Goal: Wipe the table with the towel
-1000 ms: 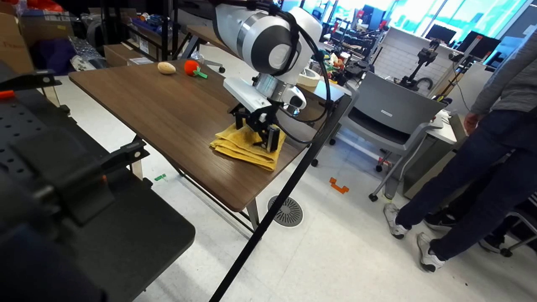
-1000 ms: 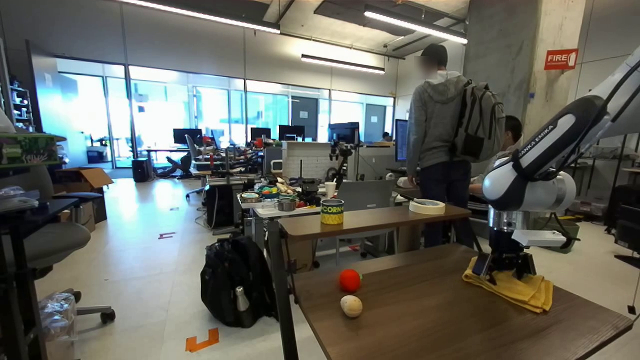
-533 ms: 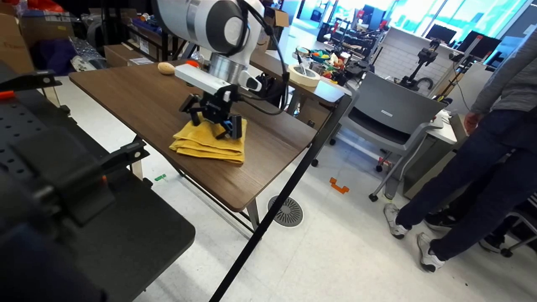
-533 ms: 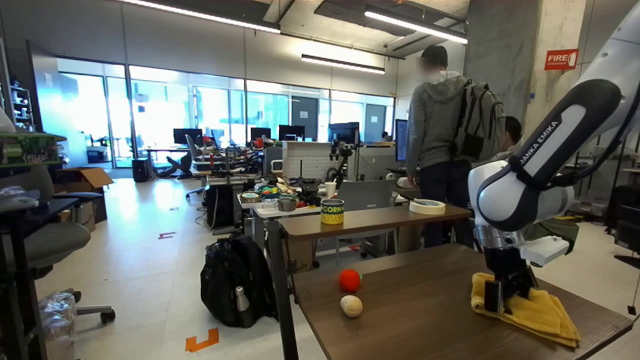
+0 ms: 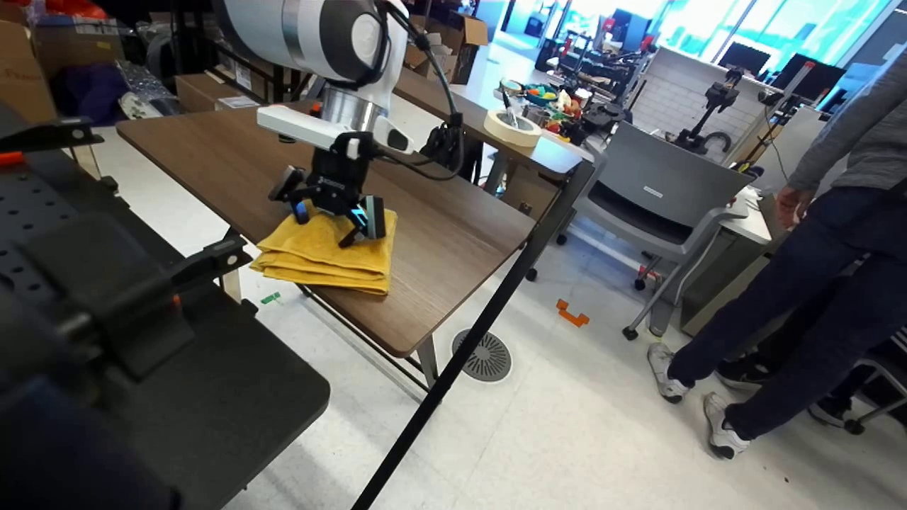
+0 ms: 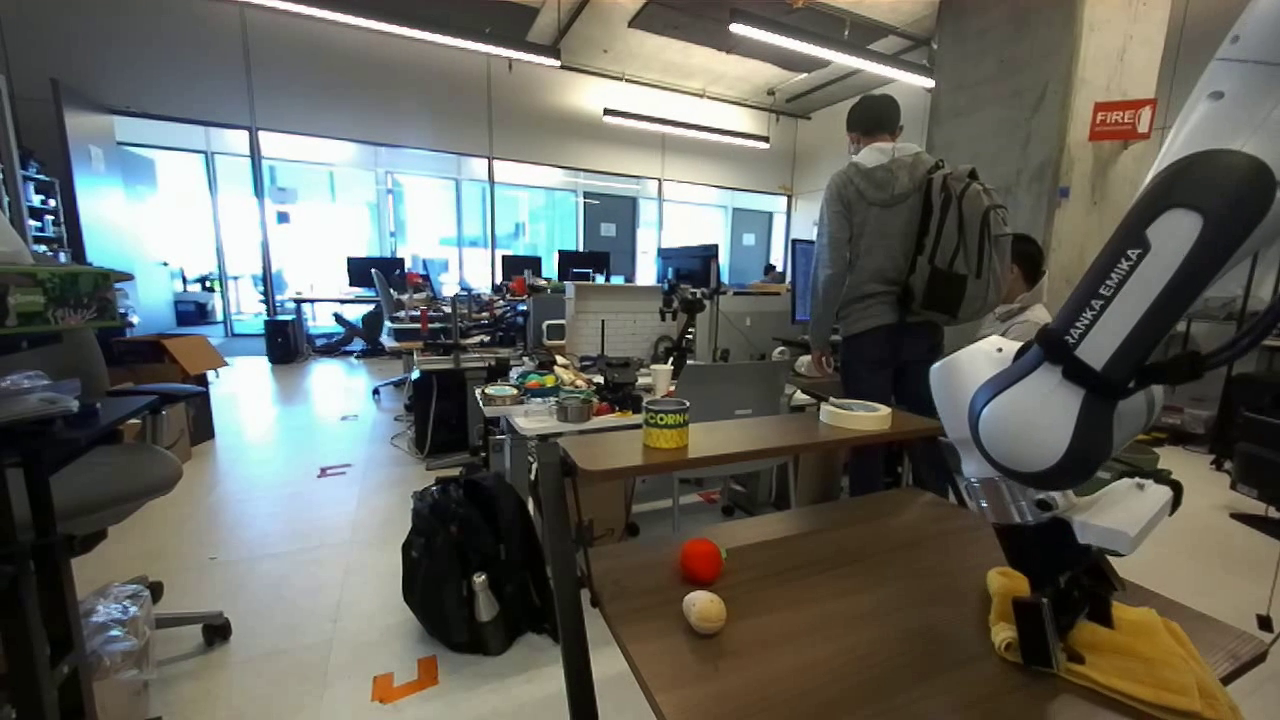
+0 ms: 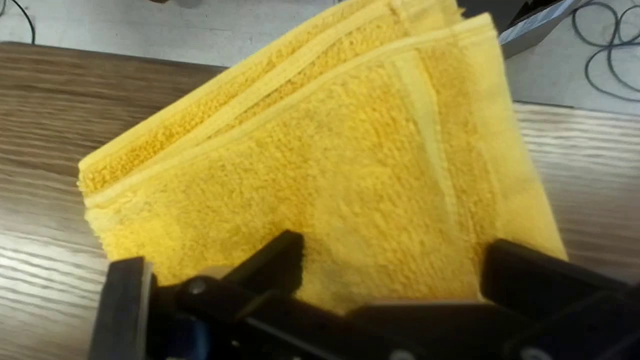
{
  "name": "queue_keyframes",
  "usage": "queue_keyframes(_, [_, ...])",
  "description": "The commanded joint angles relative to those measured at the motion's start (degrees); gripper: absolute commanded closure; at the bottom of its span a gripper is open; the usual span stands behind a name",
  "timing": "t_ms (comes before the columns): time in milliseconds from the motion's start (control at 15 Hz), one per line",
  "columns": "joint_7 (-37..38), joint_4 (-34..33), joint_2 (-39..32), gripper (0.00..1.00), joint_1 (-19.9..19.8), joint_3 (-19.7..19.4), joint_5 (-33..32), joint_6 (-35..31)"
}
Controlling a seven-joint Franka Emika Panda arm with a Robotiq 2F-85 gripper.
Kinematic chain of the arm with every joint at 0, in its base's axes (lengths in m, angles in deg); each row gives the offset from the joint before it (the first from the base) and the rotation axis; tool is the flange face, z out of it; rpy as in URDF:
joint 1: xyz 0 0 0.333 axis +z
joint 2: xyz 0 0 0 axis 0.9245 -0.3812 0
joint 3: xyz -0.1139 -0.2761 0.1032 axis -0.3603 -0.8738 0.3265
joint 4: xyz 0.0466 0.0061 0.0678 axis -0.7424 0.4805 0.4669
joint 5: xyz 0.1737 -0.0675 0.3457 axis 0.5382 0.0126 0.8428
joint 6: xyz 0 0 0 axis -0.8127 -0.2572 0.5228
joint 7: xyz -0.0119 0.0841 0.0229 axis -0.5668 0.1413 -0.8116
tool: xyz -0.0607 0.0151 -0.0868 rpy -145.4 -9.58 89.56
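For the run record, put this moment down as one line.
task: wipe table with towel | gripper: open, down on towel | towel: folded, partly past table edge | red round object, beige round object: on table

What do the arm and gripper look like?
White Franka Emika Panda arm with black panels, FRANKA EMIKA lettering (F hidden), silver cylindrical wrist section, black external cable, and white bar-shaped housing at the wrist. Black, angular Robotiq two-finger gripper with flat, rectangular fingertips.
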Motion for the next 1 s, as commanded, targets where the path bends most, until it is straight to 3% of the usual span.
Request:
queue_keyframes(0, [2.66,-7.83,-7.23,0.0,-5.86,-2.0,2.25,-2.53])
queue_keyframes(333, [1.61,-20.9,-13.44,0.0,-15.8,-0.23,10.49,-2.21])
queue_keyframes(467, [2.6,-25.86,-15.87,0.0,-17.62,0.43,13.46,-1.15])
queue_keyframes(667, [4.57,-32.71,-18.64,0.0,-19.07,1.74,17.43,0.14])
queue_keyframes(933, [8.17,-42.29,-21.44,0.0,-17.54,3.86,20.46,0.97])
